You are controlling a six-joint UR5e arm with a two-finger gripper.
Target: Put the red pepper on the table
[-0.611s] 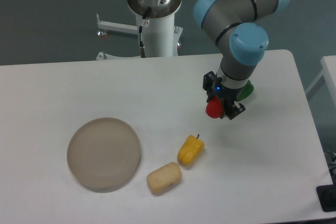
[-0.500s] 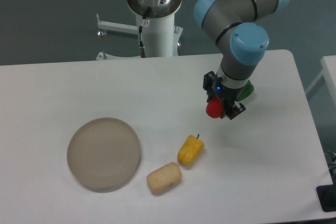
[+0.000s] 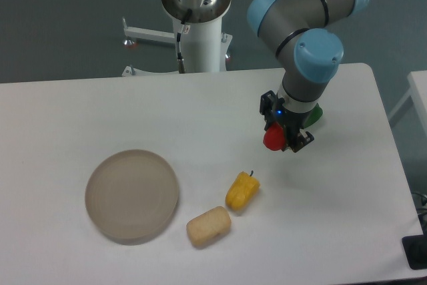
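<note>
The red pepper (image 3: pixel 273 139) is small, glossy and bright red. My gripper (image 3: pixel 283 137) is shut on it, holding it over the right half of the white table (image 3: pixel 80 111). I cannot tell whether the pepper touches the tabletop. The black fingers hide its right side.
A green pepper (image 3: pixel 311 114) lies just behind the gripper, mostly hidden by the wrist. A yellow pepper (image 3: pixel 241 191) and a beige bread roll (image 3: pixel 208 225) lie in front to the left. A round grey-beige plate (image 3: pixel 131 195) sits at the left front.
The gripper and red pepper have shifted very slightly to the right. Everything else has stayed put.
</note>
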